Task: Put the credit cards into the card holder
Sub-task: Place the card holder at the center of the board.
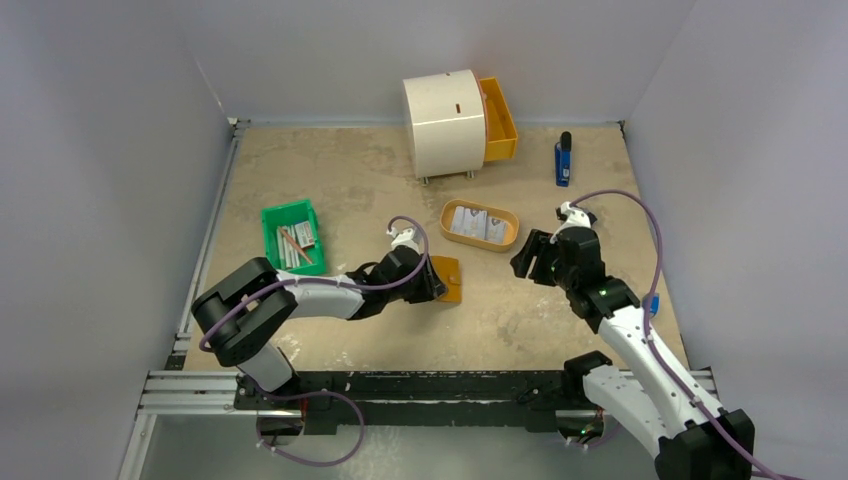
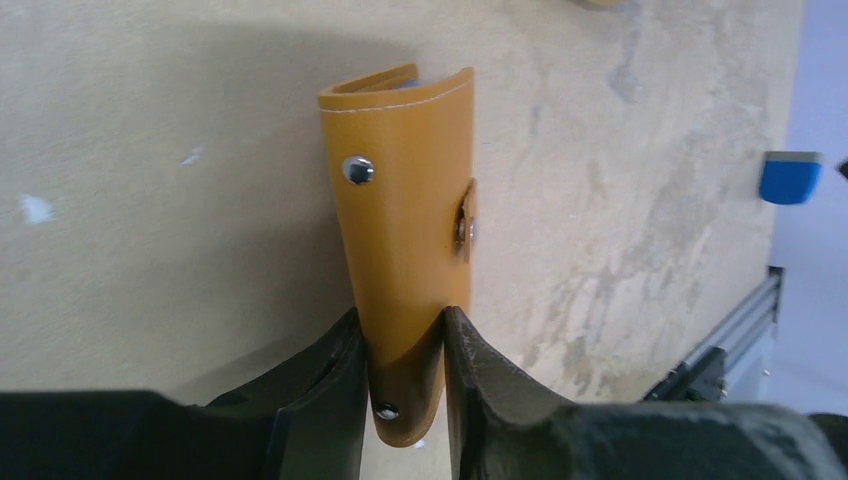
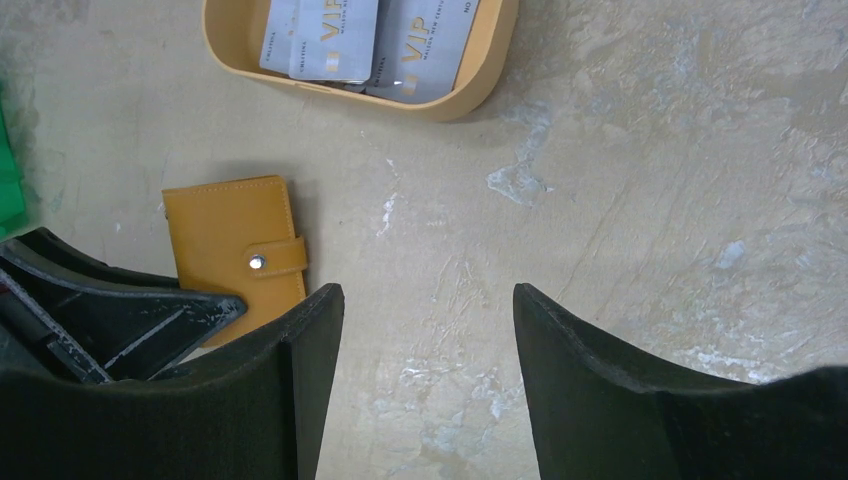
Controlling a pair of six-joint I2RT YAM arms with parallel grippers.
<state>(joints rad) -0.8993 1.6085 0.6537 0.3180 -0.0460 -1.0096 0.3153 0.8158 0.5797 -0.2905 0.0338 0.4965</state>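
The left gripper [image 2: 400, 325] is pinching the holder [image 2: 400, 200], which seems to be lying on the table [image 3: 650, 200]. The right gripper [image 3: 425, 300] is hovering open; the cards [image 3: 340, 35] are sitting in the tray [image 3: 460, 95].

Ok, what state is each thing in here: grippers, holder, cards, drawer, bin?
card holder: closed, strap snapped
left gripper: shut on one end of the card holder
right gripper: open, holding nothing
credit cards: loose in the oval tray, none in the holder
drawer: pulled out of the white cabinet
green bin: holding brown and grey-white items
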